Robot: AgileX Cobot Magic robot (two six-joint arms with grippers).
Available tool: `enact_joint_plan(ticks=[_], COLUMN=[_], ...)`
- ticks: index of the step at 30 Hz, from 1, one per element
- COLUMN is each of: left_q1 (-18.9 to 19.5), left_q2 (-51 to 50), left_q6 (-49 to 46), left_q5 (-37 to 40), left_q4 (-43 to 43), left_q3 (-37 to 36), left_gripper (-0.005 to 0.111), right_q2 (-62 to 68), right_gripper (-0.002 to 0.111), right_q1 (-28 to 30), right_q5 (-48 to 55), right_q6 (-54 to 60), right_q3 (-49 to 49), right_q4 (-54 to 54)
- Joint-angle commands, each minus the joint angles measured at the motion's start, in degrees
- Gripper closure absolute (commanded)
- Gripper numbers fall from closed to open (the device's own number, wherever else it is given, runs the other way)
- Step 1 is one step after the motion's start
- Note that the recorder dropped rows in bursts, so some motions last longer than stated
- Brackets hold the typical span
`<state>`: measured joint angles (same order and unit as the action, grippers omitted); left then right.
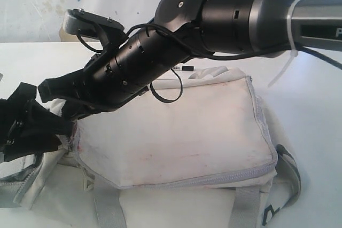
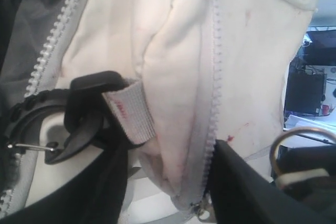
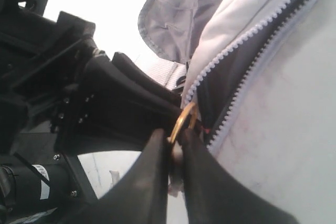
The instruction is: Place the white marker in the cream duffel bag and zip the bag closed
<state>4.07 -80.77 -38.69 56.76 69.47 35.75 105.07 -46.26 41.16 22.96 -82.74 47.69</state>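
Where the cream duffel bag (image 3: 283, 129) gapes, ring (image 3: 185, 118) inside right end effector (image 3: 174, 139).

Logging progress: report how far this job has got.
Done: unclear; what may be the white marker shows beyond the cream duffel bag. In hand: right gripper, jaws shut on the gold zipper ring. To do: teeth beside it gape, so zipping remains.

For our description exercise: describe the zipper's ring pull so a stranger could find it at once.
Start at the big cream duffel bag and follow its grey zipper to where its rows meet. There the right gripper pinches a thin gold ring, the only gold loop among soft fabric and black plastic.
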Motion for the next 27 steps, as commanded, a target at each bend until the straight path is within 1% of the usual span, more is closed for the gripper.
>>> enact_joint_plan(ticks=[1, 4, 8, 9, 10, 11, 12, 13, 14, 19, 22, 27], left_q1=[-0.21, -0.95, -3.8, -4.7, -4.68, -4.68, -4.68, -4.68, -4.68, -4.68, -4.52, -0.86], left_q2=[0.35, 0.35, 0.35, 0.35, 0.35, 0.35, 0.35, 0.35, 0.35, 0.35, 0.35, 0.35], left_q6=[0.52, 1.41, 1.66, 1.55, 1.19, 1.21, 1.21, 1.21, 1.07, 1.22, 1.4, 2.5], left_q5=[0.77, -0.55, -5.11, -5.3, -5.9, -7.72, -7.7, -7.0, -6.37, -3.61, -4.01, -2.76], left_q4=[0.0, 0.53, -0.13, 0.67, 0.94, 1.09, 1.2, 1.39, 1.54, 3.29, 7.93, 11.35], left_q3=[-0.36, -0.35, -0.35, -0.35, -0.35, -0.35, -0.35, -0.35, -0.35, -0.35, -0.35, -0.35], left_gripper=[0.057, 0.057, 0.06, 0.066, 0.071, 0.083, 0.088, 0.103, 0.107, 0.107, 0.107, 0.107], right_q2=[-0.53, -0.53, -0.53, -0.53, -0.53, -0.53, -0.53, -0.53, -0.53, -0.53, -0.53, -0.53], right_gripper=[0.108, 0.108, 0.108, 0.108, 0.108, 0.108, 0.108, 0.108, 0.108, 0.108, 0.108, 0.108], right_q1=[0.01, 0.01, 0.01, 0.01, 0.01, 0.01, 0.01, 0.01, 0.01, 0.01, 0.01, 0.01], right_q5=[-0.76, -0.76, -0.76, -0.66, -0.66, -0.3, -0.18, -0.18, -0.18, 1.35, 5.72, 11.2], right_q6=[-0.25, -0.25, -0.25, -0.25, -0.25, -0.25, -0.25, -0.25, -0.25, -0.25, -0.25, -0.25], right_q3=[0.07, 0.07, 0.07, 0.07, 0.07, 0.07, 0.07, 0.07, 0.07, 0.07, 0.07, 0.07], right_q4=[0.37, 0.37, 0.37, 0.37, 0.37, 0.26, 0.26, 0.26, 0.26, 0.26, 0.26, -1.78])
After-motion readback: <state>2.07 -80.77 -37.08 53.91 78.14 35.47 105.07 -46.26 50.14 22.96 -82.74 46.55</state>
